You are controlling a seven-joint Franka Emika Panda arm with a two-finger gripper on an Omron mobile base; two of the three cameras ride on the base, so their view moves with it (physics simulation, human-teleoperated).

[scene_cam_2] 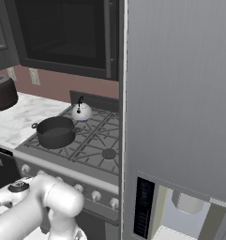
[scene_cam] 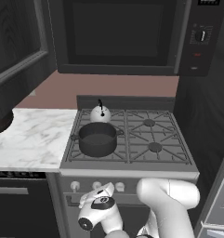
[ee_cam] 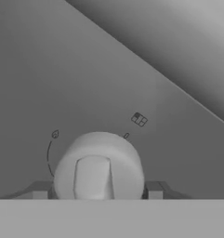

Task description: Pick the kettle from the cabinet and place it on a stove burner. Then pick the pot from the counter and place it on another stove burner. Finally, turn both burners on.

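The small white-silver kettle (scene_cam: 100, 114) (scene_cam_2: 81, 111) stands on the rear left stove burner. In front of it, on the front left burner, sits the dark pot (scene_cam: 97, 138) (scene_cam_2: 55, 131). My gripper (ee_cam: 97, 190) is low at the cooktop's front panel. A white knob (ee_cam: 98, 165) sits between its two fingertips (ee_cam: 40, 190), which press against the knob's sides. In the left base view my hand (scene_cam: 98, 201) covers one of the left-hand knobs. The hand view is rolled, so the panel's edge runs diagonally. A bit of blue flame shows under the kettle.
The two right burners (scene_cam: 150, 135) carry nothing. The white marble counter (scene_cam: 29, 135) lies left of the stove, with a dark appliance (scene_cam_2: 2, 93) at its far end. A black microwave (scene_cam: 118, 32) hangs above. A tall steel fridge (scene_cam_2: 180, 93) closes off the right side.
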